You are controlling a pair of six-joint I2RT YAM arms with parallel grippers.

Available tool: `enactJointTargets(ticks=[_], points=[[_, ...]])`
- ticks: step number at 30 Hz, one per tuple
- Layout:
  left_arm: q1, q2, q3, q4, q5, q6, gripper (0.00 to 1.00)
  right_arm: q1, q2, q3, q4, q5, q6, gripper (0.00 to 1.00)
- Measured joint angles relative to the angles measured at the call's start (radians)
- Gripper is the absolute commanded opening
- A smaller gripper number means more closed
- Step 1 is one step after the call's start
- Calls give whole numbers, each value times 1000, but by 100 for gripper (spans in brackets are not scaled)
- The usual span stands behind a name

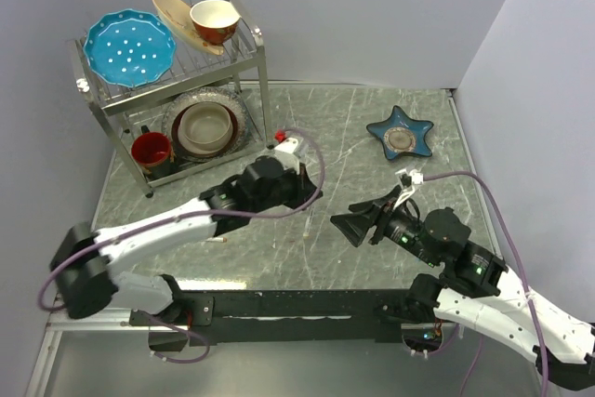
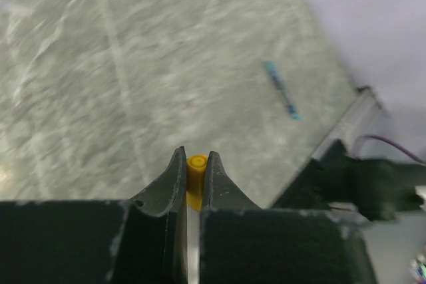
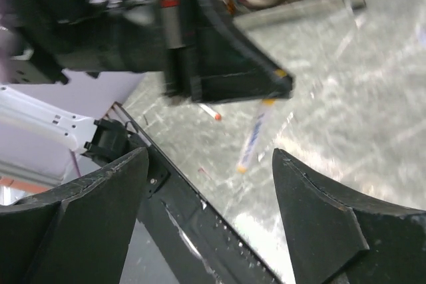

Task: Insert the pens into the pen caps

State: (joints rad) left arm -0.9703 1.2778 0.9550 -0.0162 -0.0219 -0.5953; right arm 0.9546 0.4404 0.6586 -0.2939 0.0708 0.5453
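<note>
Pinching the orange pen cap (image 2: 197, 164), the left tool (image 2: 194, 155) is clamped narrow; the right tool (image 3: 210, 154) gapes wide, a white pen (image 3: 255, 134) hanging from the left one.

The scene is enclosed by a pale lavender-grey back wall (image 1: 372, 6), which is met at the far right corner by a side wall (image 1: 535, 62) of the same colour; a matching wall (image 1: 33, 137) is seen on the left. A grey-green marbled counter (image 1: 353, 109) is laid out between them, and soft, even light is reflected from it in pale streaks. A two-tier metal dish rack (image 1: 263, 72) is set at the far left, loaded with a blue dotted plate (image 1: 130, 46), a cream plate (image 1: 172, 8) and several bowls. A blue star-shaped dish (image 1: 400, 134) is placed at the far right.
</note>
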Motion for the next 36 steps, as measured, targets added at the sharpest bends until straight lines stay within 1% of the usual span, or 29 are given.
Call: enactJointTargets(ticks=[6,10,12,15,18,19,21,22,25,30,35,36], points=[[113,211,9,-10,6,-105,1,0,22,-6,-67,53,87,83],[126,316,21,-18,-19,-175,1,0,32,-6,-88,69,102,83],[128,400,61,-43,-27,-213,1,0,29,-5,-93,79,108,83],[138,480,102,-63,-37,-247,1,0,17,-5,-98,94,114,83],[156,539,124,-72,-42,-290,6,0,-2,-5,-100,106,116,83],[161,550,124,-73,-42,-304,12,0,-7,-5,-100,109,116,83],[172,569,124,-74,-43,-327,18,0,-13,-5,-105,117,116,83],[175,577,124,-74,-44,-339,26,0,-15,-5,-109,122,116,83],[180,582,122,-69,-48,-375,36,0,-20,-5,-122,129,116,83],[180,569,114,-74,-61,-447,41,0,-39,-5,-126,131,115,83],[181,490,117,-193,-128,-533,42,0,-36,-5,-126,132,103,83],[182,466,121,-221,-144,-556,41,0,-32,-5,-126,133,100,83]])
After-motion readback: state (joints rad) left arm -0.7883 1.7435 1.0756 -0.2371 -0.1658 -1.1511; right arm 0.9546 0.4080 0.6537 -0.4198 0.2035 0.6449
